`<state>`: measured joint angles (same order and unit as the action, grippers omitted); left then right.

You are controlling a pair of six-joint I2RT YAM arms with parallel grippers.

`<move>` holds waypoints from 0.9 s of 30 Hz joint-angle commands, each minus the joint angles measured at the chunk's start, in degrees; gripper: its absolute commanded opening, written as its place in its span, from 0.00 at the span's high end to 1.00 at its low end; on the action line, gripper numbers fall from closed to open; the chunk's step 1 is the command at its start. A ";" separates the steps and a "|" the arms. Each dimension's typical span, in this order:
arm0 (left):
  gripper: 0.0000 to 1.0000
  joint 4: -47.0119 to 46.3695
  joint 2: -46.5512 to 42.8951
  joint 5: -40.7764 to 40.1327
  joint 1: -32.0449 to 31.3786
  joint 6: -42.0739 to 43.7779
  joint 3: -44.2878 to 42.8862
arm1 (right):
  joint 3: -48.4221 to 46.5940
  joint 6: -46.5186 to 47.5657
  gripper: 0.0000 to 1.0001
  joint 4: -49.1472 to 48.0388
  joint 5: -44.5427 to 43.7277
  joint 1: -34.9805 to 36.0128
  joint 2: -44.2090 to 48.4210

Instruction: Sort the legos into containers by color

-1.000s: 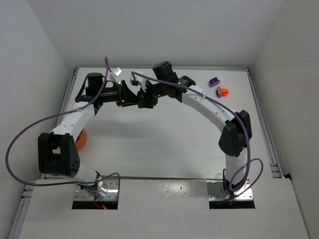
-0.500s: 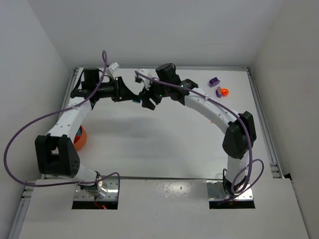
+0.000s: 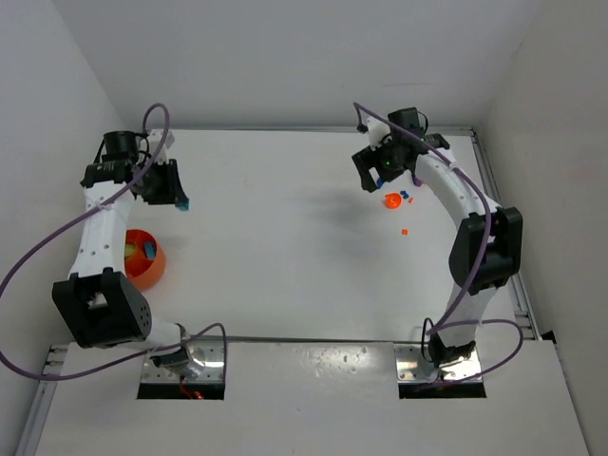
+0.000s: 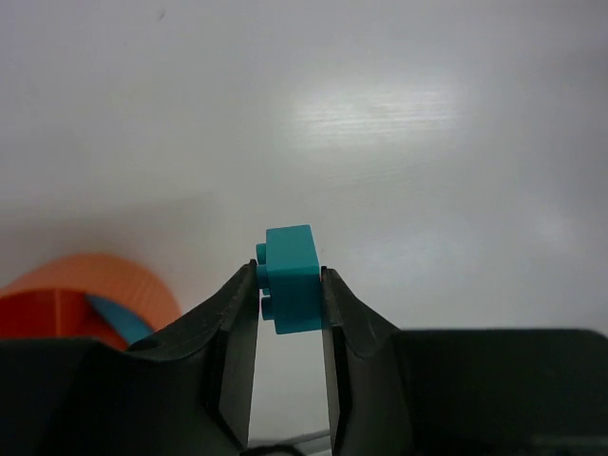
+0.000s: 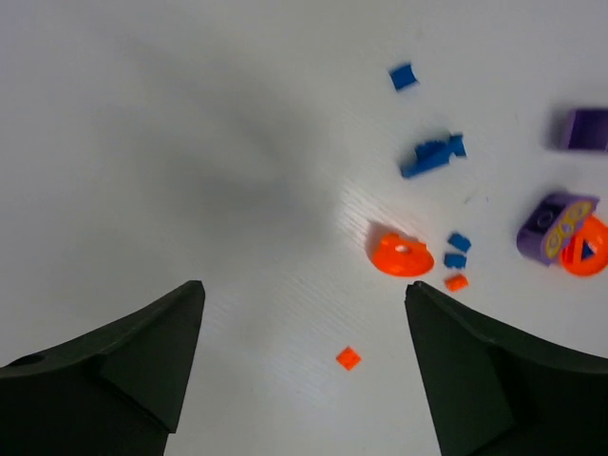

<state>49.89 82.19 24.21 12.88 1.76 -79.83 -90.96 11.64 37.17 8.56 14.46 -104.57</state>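
Cyan plastic lego brick (image 4: 290, 278) is clamped between the fingertips of the left hand (image 4: 290, 296), its studs turned toward one finger. The left hand hangs over the white counter (image 3: 285, 266) close to the left edge, toward the far-left corner.

The small round orange plastic bowl (image 3: 147, 276) sits by the same edge, nearer than the hand and apart from the brick. A cyan piece and a yellow-green piece lie inside it.

The right hand (image 5: 304, 366) is spread wide with nothing between its fingers, near the far-right corner. On the counter below it:
- orange round lego piece (image 5: 401, 256)
- tiny orange square bit (image 5: 348, 358)
- several blue bits (image 5: 432, 156)
- purple pieces (image 5: 556, 226), one touching an orange ring (image 5: 584, 249)
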 commanded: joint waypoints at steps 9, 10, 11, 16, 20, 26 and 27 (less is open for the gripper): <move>1.00 2.05 -5.38 -28.94 2.93 1.58 6.61 | -14.84 1.54 0.01 12.84 3.13 -5.32 -14.06; 1.00 1.53 -5.38 -29.56 2.94 1.58 6.62 | -15.91 1.54 0.01 13.80 3.13 -5.32 -14.69; 1.00 1.53 -5.38 -29.57 3.54 2.28 7.40 | -16.70 1.54 0.01 14.50 3.13 -5.32 -15.22; 0.98 -0.76 -5.38 -32.20 4.69 2.90 8.73 | -17.24 1.54 0.01 14.51 3.66 -5.32 -15.75; 0.98 -1.28 -3.36 -32.82 6.01 4.22 8.73 | -16.19 1.54 0.01 14.51 3.13 -5.32 -15.75; 0.97 -1.81 -2.83 -32.82 6.54 4.74 10.57 | -16.18 2.07 0.01 14.51 3.13 -5.32 -15.75; 0.95 -1.81 -2.83 -32.82 6.54 4.74 10.57 | -16.18 2.07 0.01 14.51 3.13 -5.32 -15.75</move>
<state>49.36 78.87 -7.73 18.85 5.85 -69.97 -106.04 13.08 51.57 11.11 9.45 -120.84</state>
